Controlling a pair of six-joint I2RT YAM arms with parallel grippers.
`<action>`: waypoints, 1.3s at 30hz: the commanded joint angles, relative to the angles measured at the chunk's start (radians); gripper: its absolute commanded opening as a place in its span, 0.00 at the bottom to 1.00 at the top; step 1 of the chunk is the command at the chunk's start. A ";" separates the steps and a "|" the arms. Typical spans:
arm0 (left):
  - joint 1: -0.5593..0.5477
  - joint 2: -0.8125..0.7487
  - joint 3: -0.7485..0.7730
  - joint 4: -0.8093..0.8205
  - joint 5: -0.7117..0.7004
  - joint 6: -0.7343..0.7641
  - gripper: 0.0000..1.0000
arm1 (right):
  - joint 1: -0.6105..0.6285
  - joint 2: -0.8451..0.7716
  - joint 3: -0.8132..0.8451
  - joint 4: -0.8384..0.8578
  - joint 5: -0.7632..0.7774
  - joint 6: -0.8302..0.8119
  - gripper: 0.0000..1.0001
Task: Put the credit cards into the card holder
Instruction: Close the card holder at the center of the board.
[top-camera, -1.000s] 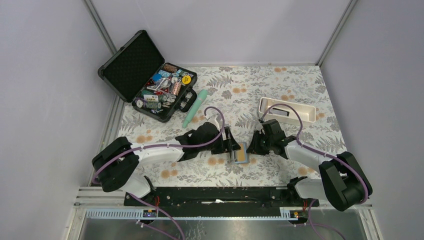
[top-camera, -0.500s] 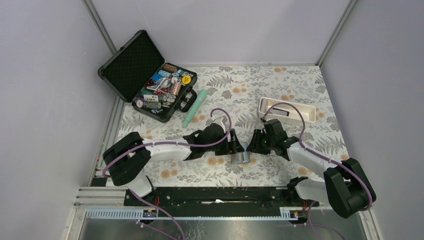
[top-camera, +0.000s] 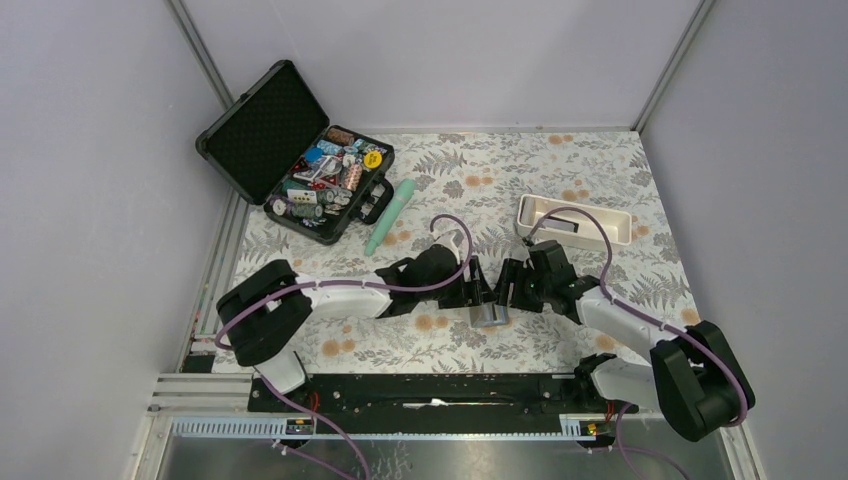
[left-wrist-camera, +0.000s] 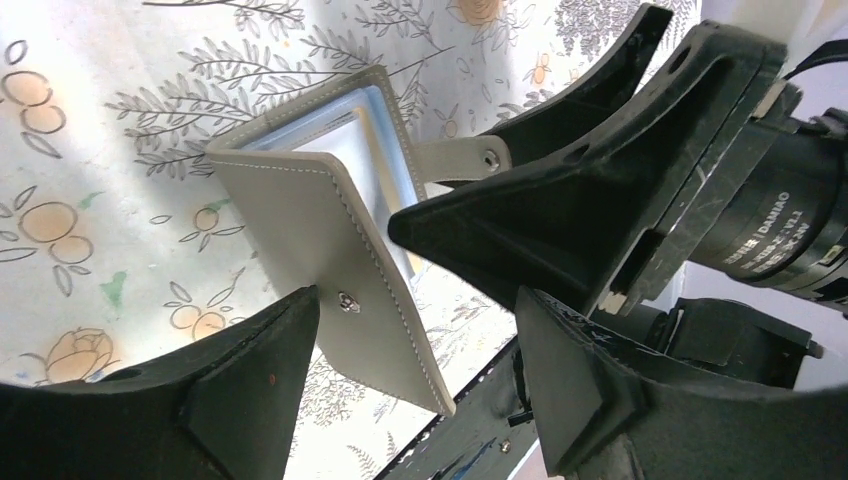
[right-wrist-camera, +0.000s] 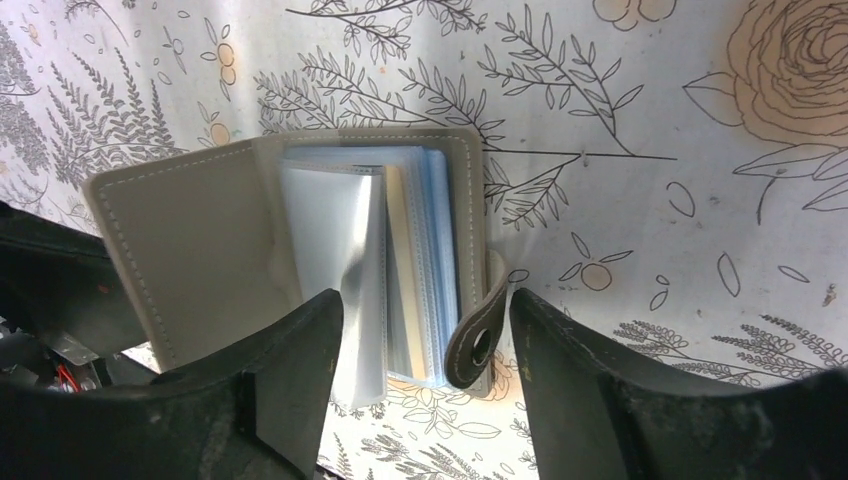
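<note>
The grey card holder (top-camera: 489, 314) lies on the floral cloth between both grippers, half open. In the right wrist view the card holder (right-wrist-camera: 200, 260) shows clear sleeves with the credit cards (right-wrist-camera: 432, 240) tucked in: blue edges and one yellowish edge. Its snap strap (right-wrist-camera: 476, 335) curls up between my right gripper's (right-wrist-camera: 425, 335) open fingers, which grip nothing. In the left wrist view the card holder's raised cover (left-wrist-camera: 330, 240) slants down between the wide-open fingers of my left gripper (left-wrist-camera: 415, 385). The left fingertip (left-wrist-camera: 285, 335) sits right beside the cover's snap.
An open black hard case (top-camera: 300, 165) full of small items stands at the back left, with a mint-green tube (top-camera: 390, 215) beside it. A white oblong tray (top-camera: 612, 232) at the back right holds a dark flat piece (top-camera: 566, 226). The right arm's fingers (left-wrist-camera: 560, 200) crowd the left wrist view.
My right gripper has opened. The left arm has slid to the right toward the holder. A clear sleeve of the holder has turned over, hiding most of the orange card seen from above before.
</note>
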 joint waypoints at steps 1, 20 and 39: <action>-0.012 0.020 0.064 0.080 0.010 0.017 0.74 | 0.006 -0.045 -0.013 -0.015 0.053 0.040 0.72; -0.014 0.039 0.056 0.203 0.018 0.018 0.62 | -0.075 -0.205 0.015 -0.141 0.152 0.026 0.80; -0.014 0.121 0.069 0.328 0.034 -0.010 0.62 | -0.247 -0.447 -0.091 -0.183 0.043 0.099 0.74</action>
